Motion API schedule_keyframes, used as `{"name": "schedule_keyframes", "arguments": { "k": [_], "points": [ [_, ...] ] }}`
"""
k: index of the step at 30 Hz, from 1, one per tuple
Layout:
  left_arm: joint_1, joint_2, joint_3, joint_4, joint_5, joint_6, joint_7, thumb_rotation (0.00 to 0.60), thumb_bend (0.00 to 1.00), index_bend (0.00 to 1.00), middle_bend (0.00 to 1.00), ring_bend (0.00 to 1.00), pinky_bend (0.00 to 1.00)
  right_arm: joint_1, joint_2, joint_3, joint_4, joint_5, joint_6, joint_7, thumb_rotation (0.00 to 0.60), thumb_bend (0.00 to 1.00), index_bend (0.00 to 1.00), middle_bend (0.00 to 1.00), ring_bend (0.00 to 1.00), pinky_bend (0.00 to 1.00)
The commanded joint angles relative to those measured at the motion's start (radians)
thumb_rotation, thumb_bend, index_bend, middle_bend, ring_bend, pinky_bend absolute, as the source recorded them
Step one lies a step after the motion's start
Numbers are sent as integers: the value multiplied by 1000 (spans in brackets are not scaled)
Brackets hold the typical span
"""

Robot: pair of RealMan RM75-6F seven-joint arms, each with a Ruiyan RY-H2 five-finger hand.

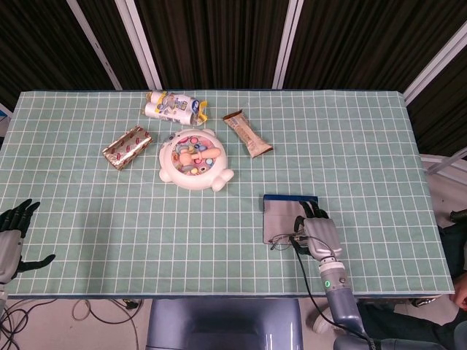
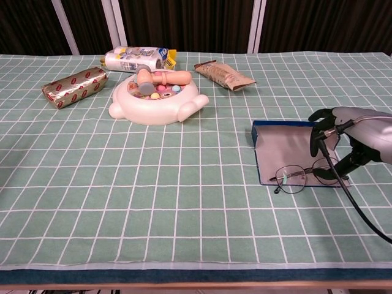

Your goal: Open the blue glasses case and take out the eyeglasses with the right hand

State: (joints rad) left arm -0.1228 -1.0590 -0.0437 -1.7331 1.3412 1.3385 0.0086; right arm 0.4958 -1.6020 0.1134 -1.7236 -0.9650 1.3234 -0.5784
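my right hand (image 2: 343,138) hovered open over the eyeglasses (image 2: 304,176) on the opened blue glasses case (image 2: 288,147), near the table's front-right; light, fragile wire, best pinched at the bridge.

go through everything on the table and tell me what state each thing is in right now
Blue glasses case: open, lying flat.
Eyeglasses: folded, at the case's near edge.
Right hand: fingers curled over the eyeglasses; grip unclear.
Left hand: open, holding nothing.
Snack bar: wrapped, lying flat.
Toy tray: filled with pieces.
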Motion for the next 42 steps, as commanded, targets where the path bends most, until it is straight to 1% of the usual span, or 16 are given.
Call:
{"name": "schedule_keyframes", "arguments": {
  "k": [1, 8, 30, 42],
  "points": [
    [0, 0, 0, 0, 0, -1, 0, 600, 63, 0, 0, 0, 0, 0, -5, 4, 8, 4, -6, -2, 600, 355, 535, 136, 0, 201],
    [-1, 1, -1, -1, -2, -2, 0, 600, 63, 0, 0, 0, 0, -4, -5, 6, 16, 9, -16, -2, 600, 394, 535, 136, 0, 201],
    [0, 1, -1, 0, -1, 0, -2, 600, 63, 0, 0, 0, 0, -15, -41, 7, 63, -4, -42, 15, 600, 396, 535, 136, 0, 201],
    [1, 2, -2, -2, -6, -2, -3, 600, 63, 0, 0, 0, 0, -22, -56, 8, 98, 7, -60, 18, 600, 396, 535, 136, 0, 201]
  ]
}}
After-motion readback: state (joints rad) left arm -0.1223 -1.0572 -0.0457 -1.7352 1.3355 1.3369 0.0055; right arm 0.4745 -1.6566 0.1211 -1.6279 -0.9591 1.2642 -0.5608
